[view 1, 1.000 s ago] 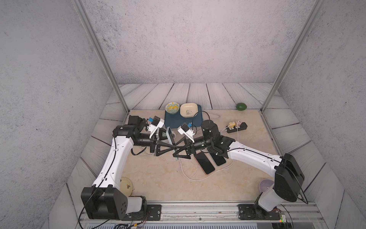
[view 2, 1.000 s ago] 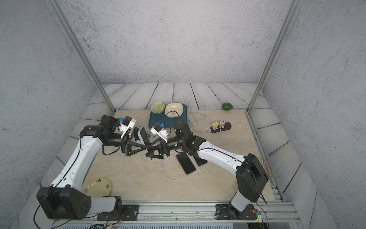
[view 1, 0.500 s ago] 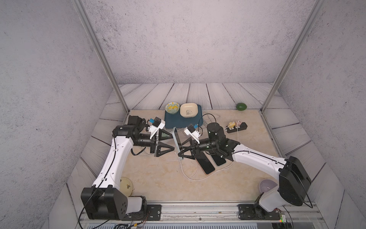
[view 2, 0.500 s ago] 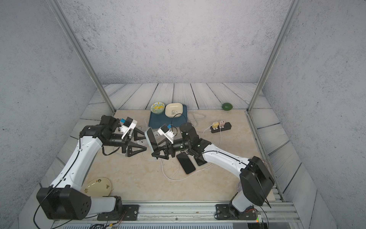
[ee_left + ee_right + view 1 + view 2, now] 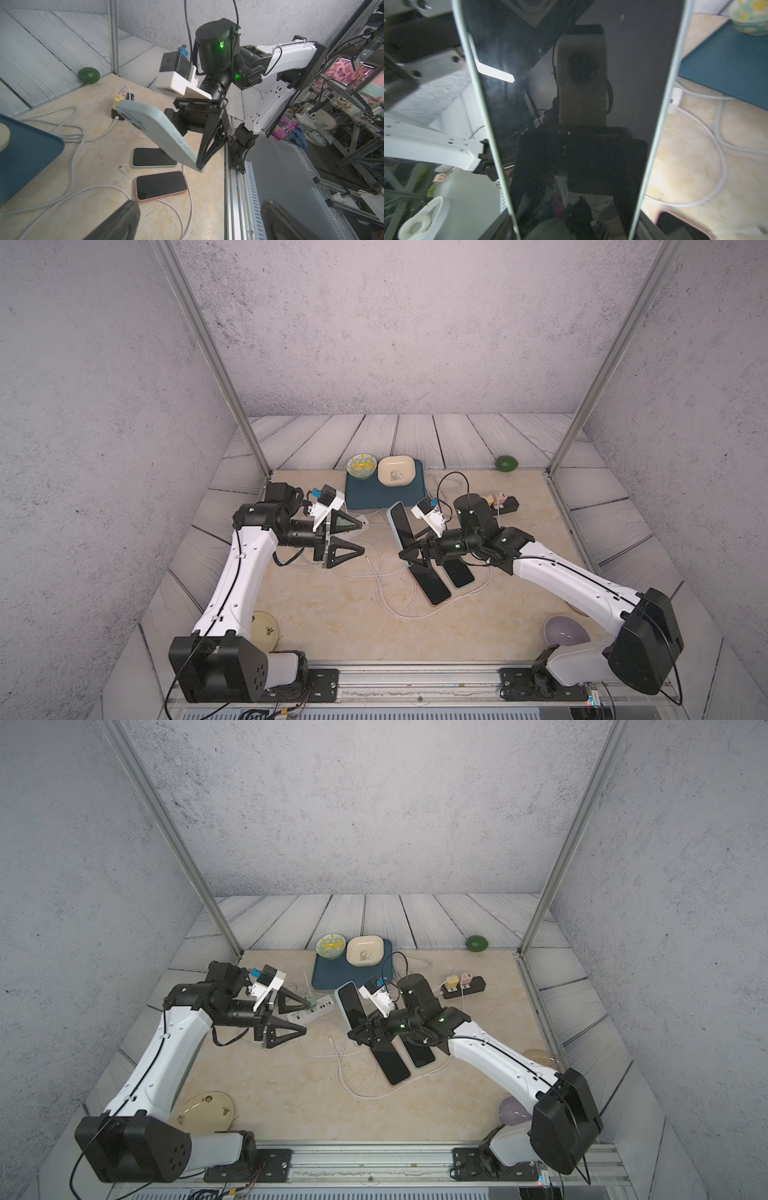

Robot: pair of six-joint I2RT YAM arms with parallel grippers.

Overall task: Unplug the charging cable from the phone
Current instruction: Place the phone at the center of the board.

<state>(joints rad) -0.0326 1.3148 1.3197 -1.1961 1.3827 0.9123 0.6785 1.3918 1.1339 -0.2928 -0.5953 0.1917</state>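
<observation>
- Our right pincer (image 5: 409, 557) pinched the phone (image 5: 400, 522) low, its long axis tilting up and away
- Our left pincer (image 5: 364, 536) hung spread, near the loose cable (image 5: 368, 560)

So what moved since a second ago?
The right end effector, shut on the blue phone, carried it toward the robot's right, away from the left end effector. That one stayed open, roughly in place; the pink phone stayed flat.

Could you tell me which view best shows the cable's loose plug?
The left wrist view: the loose plug lies close, unobstructed. Both top views show it tiny; the held phone fills the right wrist view, plug unseen.
</observation>
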